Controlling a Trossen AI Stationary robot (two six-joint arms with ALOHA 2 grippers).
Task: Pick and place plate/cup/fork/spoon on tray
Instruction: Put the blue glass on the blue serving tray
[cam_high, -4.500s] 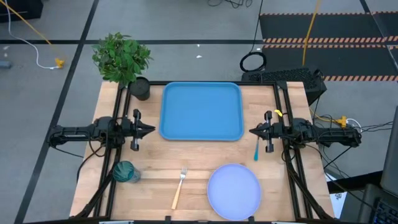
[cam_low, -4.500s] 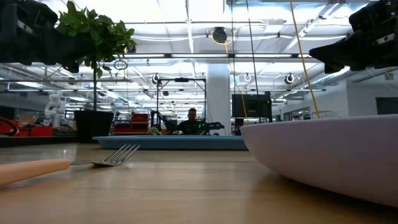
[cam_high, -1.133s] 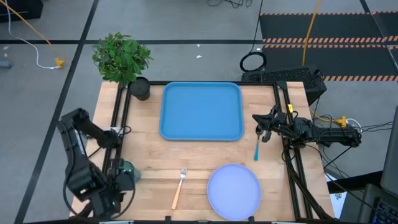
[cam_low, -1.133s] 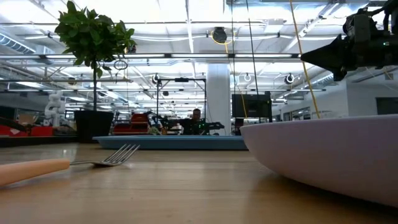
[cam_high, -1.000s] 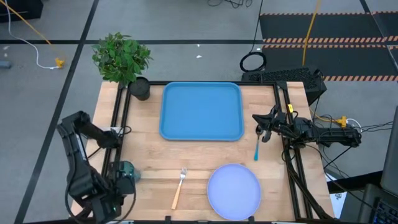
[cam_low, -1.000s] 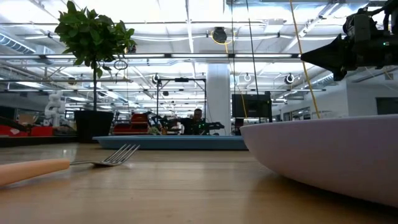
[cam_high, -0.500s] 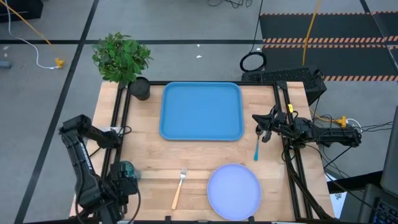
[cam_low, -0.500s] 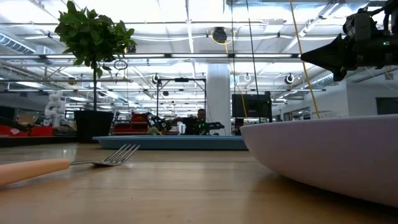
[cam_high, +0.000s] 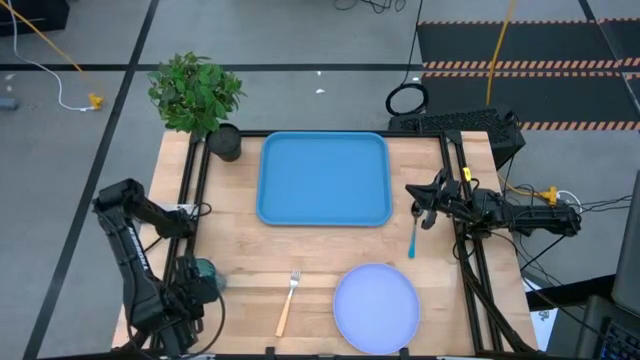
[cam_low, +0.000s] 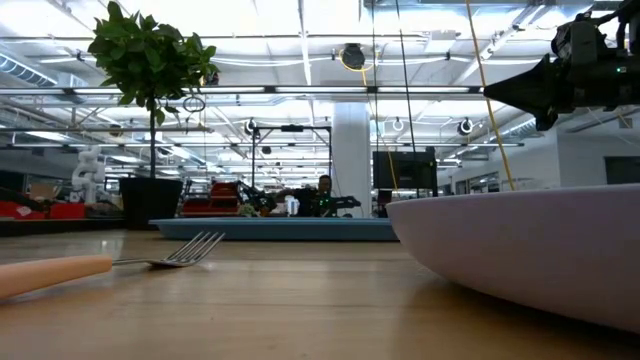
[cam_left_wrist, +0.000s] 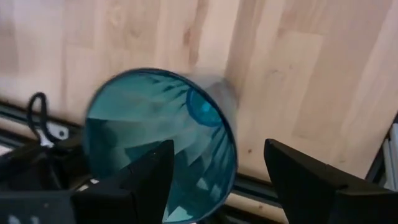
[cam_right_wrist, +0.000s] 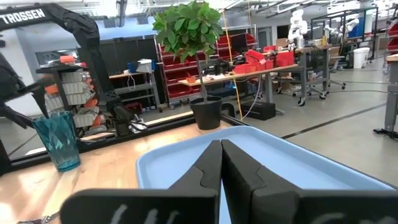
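The teal cup (cam_high: 206, 270) stands upright on its base near the table's left near corner. My left gripper (cam_left_wrist: 217, 163) hangs open above it, pointing down. One finger (cam_left_wrist: 146, 177) is over the cup's mouth (cam_left_wrist: 155, 130), the other (cam_left_wrist: 311, 180) outside its rim; no touch shows. The blue tray (cam_high: 325, 178) lies at the far middle. The plate (cam_high: 376, 308) and the orange-handled fork (cam_high: 288, 303) lie near the front edge. The blue-handled spoon (cam_high: 412, 240) lies right of the tray, just under my shut right gripper (cam_high: 420, 205).
A potted plant (cam_high: 197, 92) in a dark pot (cam_high: 226, 142) stands at the far left corner, beside the tray. Bare wood lies between the tray and the fork. Black rails (cam_high: 190, 190) run along the table's left and right sides.
My left arm has swung to the near left corner, its gripper moving toward the near edge over the cup. The cup has stayed where it was.
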